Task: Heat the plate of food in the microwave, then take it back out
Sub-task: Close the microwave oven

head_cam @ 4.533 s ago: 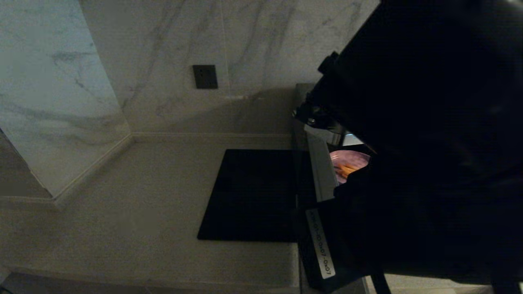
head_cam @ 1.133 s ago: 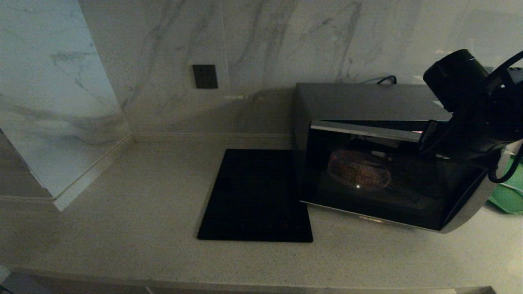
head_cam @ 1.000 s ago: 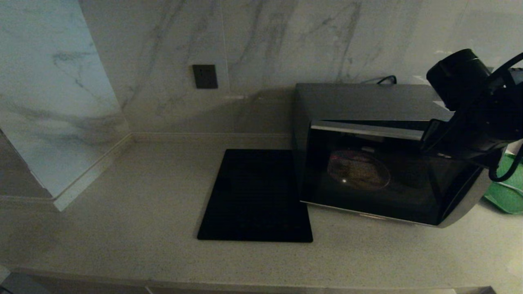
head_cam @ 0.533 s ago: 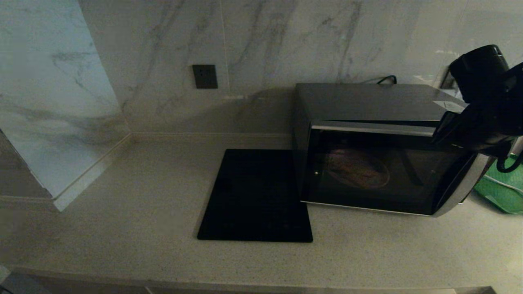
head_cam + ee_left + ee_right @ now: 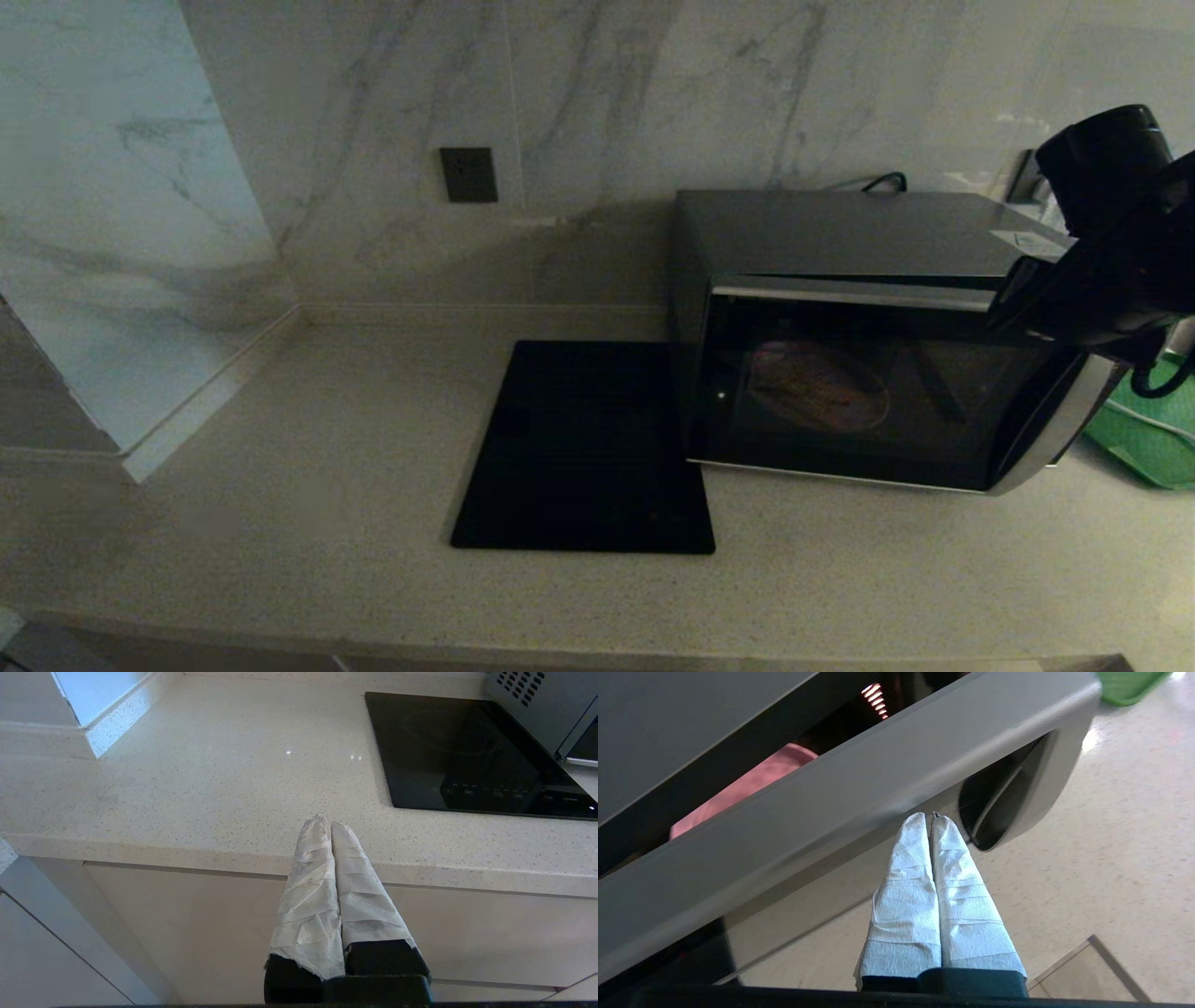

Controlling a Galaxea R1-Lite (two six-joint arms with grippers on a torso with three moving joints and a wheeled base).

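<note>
The microwave [image 5: 840,233] stands at the counter's right, its dark glass door nearly shut but still ajar. Through the glass the plate of food [image 5: 817,387] shows dimly on the turntable. In the right wrist view a pink edge of the plate [image 5: 752,781] shows in the dark strip above the door's silver trim [image 5: 854,798]. My right gripper [image 5: 927,816] is shut and empty, its wrapped tips at that trim near the door's upper right corner; the right arm [image 5: 1111,271] hangs over that corner. My left gripper [image 5: 325,822] is shut and empty, low before the counter's front edge.
A flat black induction cooktop [image 5: 583,448] lies just left of the microwave. A green tray [image 5: 1144,434] sits just right of the microwave's right end. A dark wall outlet [image 5: 469,175] is on the marble back wall. A marble pillar stands at the far left.
The door was wide open 4.5 s ago and has swung nearly shut, still ajar. My right arm followed it back to the right. Over the last half second almost nothing moved.
</note>
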